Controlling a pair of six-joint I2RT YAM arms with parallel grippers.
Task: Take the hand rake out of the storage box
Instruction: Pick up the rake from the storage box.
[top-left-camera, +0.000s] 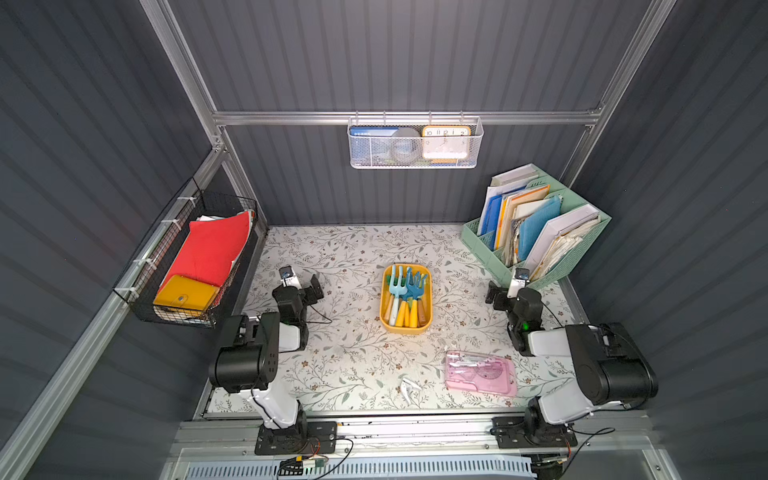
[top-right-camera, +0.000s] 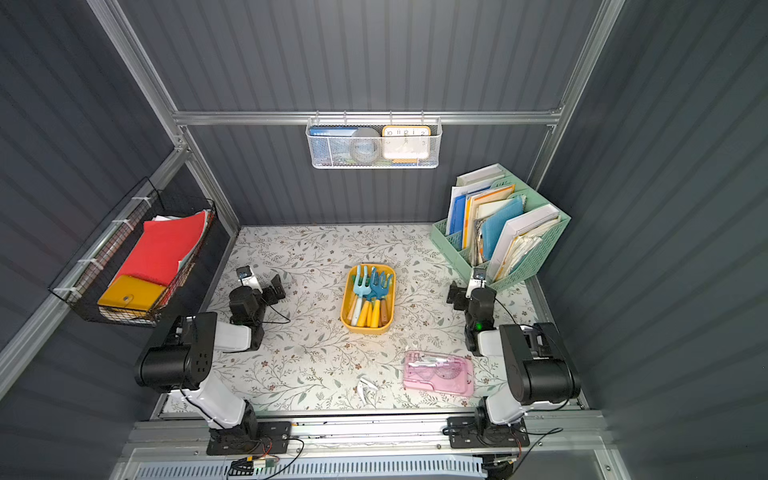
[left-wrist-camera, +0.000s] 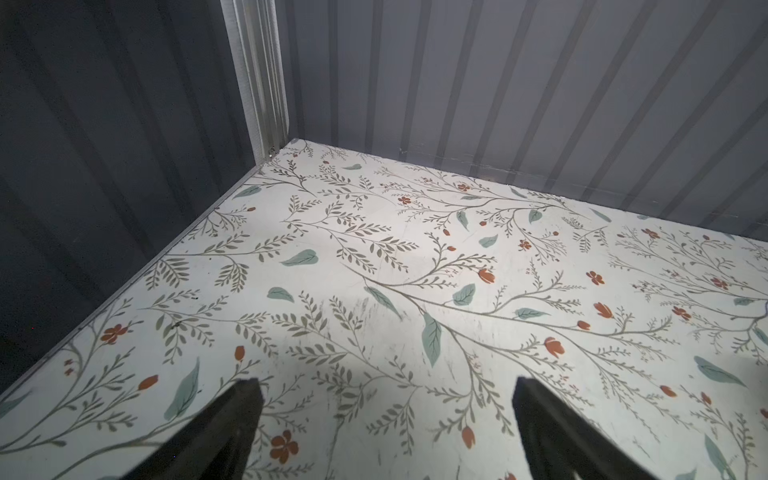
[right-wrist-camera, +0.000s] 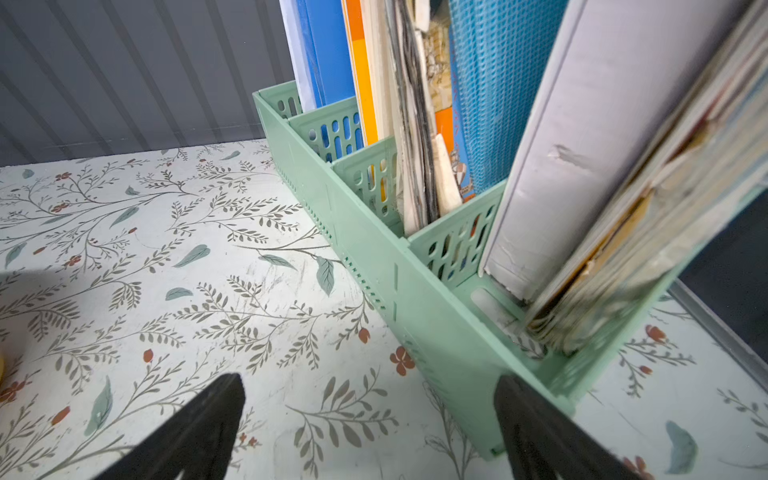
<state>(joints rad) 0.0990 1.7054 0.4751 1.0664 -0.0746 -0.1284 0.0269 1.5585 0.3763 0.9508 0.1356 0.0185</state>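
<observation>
The storage box (top-left-camera: 406, 330), a shallow yellow tub, is seen in both top views near the middle of the floral-patterned surface (top-left-camera: 353, 365), well apart from both arms. Several hand tools (top-left-camera: 404, 311) are laid lengthwise in it, with handles toward the near end and heads toward the far end. The hand rake (top-left-camera: 418, 286) is taken to be the darker blue tined tool on the right of the pile, beside a pale blue 3-tined fork (top-left-camera: 400, 281). It lies inside the box, untouched.

The left gripper (left-wrist-camera: 384, 382) is held low over a bare part of the surface on the left side. Its jaws are spread wide, with nothing between them. The right gripper (right-wrist-camera: 369, 378) is held just beside the mint-green file organizer (top-left-camera: 478, 243), which is packed with folders (top-left-camera: 536, 224). Its jaws are likewise spread wide and empty, and whether the organizer is touched cannot be told. A flat pink transparent case (top-left-camera: 481, 374) lies on the near right part of the surface, with a small white object (top-left-camera: 409, 388) near its left.
</observation>
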